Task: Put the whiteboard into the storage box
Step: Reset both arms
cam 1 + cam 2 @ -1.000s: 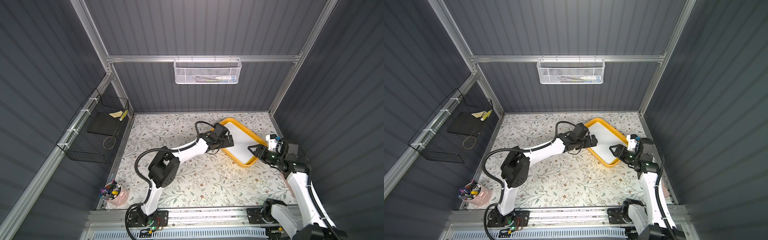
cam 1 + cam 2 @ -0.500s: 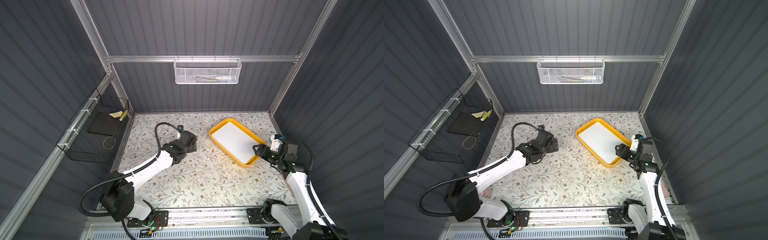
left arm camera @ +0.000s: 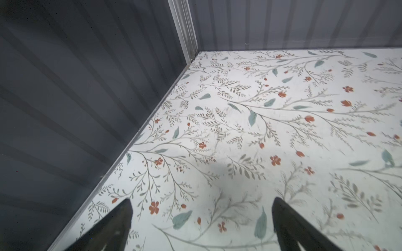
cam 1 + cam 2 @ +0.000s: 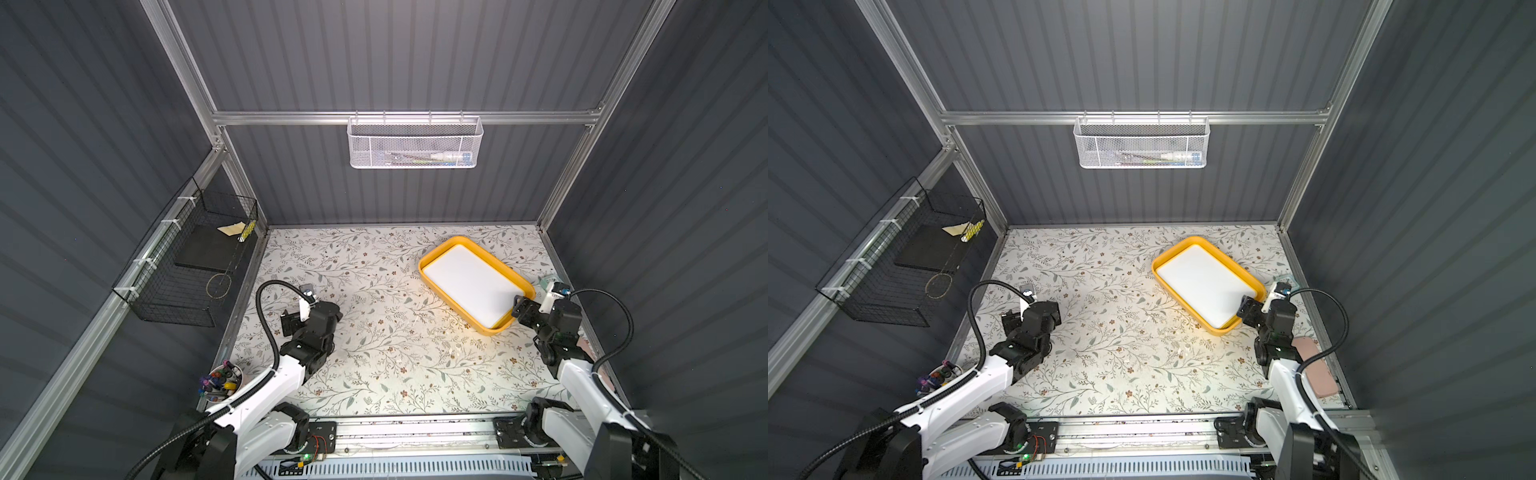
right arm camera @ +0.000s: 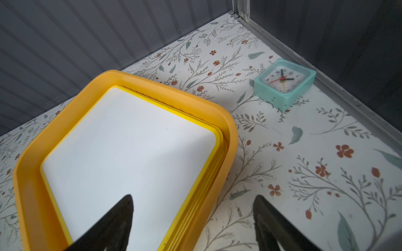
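The yellow-orange storage box (image 4: 500, 262) (image 4: 1231, 259) (image 5: 169, 94) sits at the back right of the floral table. The whiteboard (image 4: 467, 282) (image 4: 1204, 282) (image 5: 130, 147) lies flat inside it, on top of a stack of yellow-edged boards. My right gripper (image 4: 519, 309) (image 4: 1246, 309) (image 5: 194, 196) is open at the box's near right rim. One finger is over the whiteboard and the other over the table outside the box; neither grips anything. My left gripper (image 4: 289, 321) (image 4: 1009, 320) (image 3: 202, 199) is open over bare table at the left, near the side wall.
A teal clock (image 5: 285, 83) (image 4: 549, 280) stands by the right wall behind my right arm. A pink flat object (image 4: 1312, 365) lies at the right edge. A pen cup (image 4: 220, 380) stands front left. A black wire basket (image 4: 195, 266) and a white mesh basket (image 4: 413, 143) hang on the walls.
My left arm has drawn back from the box's left side across the table to the left wall. My right gripper has opened wider at the box's rim.
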`<act>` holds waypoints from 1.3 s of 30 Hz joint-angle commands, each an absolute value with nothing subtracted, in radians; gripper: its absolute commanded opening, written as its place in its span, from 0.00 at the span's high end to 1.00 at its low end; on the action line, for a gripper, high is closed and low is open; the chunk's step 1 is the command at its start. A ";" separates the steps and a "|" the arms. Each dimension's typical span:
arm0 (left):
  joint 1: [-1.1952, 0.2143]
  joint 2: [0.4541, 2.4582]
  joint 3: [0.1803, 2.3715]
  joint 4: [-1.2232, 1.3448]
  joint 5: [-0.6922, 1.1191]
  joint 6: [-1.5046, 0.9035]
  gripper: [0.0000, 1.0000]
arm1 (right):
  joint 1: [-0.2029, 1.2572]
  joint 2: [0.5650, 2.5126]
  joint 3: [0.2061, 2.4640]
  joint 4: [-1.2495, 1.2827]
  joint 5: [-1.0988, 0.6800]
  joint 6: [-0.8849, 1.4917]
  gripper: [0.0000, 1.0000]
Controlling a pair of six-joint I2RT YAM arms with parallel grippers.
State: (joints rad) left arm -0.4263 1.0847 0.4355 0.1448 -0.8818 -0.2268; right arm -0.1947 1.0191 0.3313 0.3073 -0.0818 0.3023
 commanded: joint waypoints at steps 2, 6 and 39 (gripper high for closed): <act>-0.363 1.217 0.380 0.469 -0.830 -0.089 0.00 | -0.197 1.159 0.313 0.622 -0.083 0.290 0.13; -0.295 1.328 0.380 0.579 -0.697 -0.104 0.00 | -0.200 1.217 0.287 0.747 -0.110 0.266 0.13; -0.098 1.719 0.450 0.968 -0.382 -0.018 0.00 | -0.143 1.440 0.301 0.991 -0.138 0.104 0.01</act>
